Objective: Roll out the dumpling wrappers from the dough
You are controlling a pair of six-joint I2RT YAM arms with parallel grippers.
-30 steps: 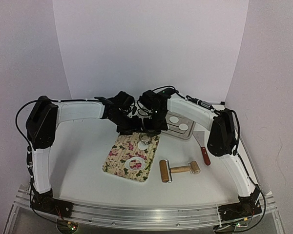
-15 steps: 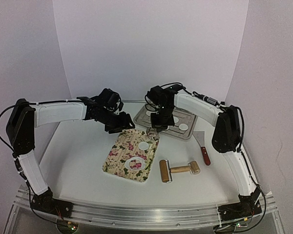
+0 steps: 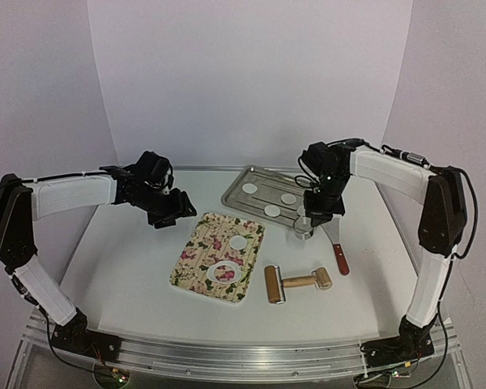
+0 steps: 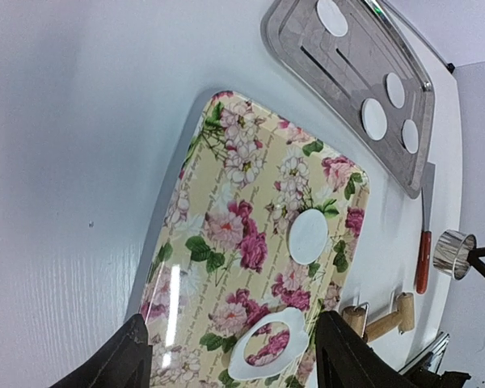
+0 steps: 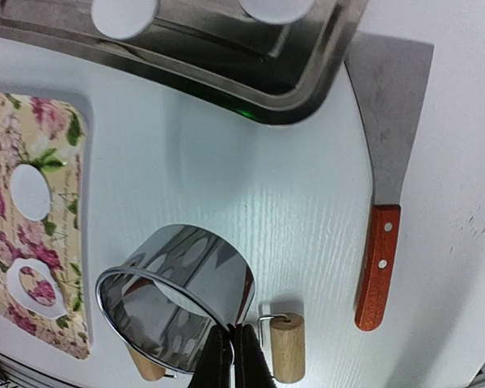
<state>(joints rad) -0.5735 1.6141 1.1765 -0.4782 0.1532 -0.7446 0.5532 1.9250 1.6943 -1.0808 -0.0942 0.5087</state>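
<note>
Four dumpling wrappers (image 3: 271, 211) lie in the metal tray (image 3: 233, 193), a fifth on the floral board (image 3: 201, 258). The right gripper (image 3: 311, 217) pinches the ring cutter (image 3: 303, 228) by the tray's corner, near the scraper (image 3: 338, 248) and rolling pin (image 3: 296, 282). The left gripper (image 3: 168, 212), jaws spread, hovers beside the board's left edge.

The white table (image 3: 121, 259) carries a floral board (image 3: 196, 258), metal tray (image 3: 260, 200), scraper (image 3: 341, 261) and wooden roller (image 3: 296, 282).

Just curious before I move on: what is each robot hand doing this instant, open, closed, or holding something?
Left gripper: jaws open, holding nothing.
Right gripper: jaws shut on the wall of the metal ring cutter.
</note>
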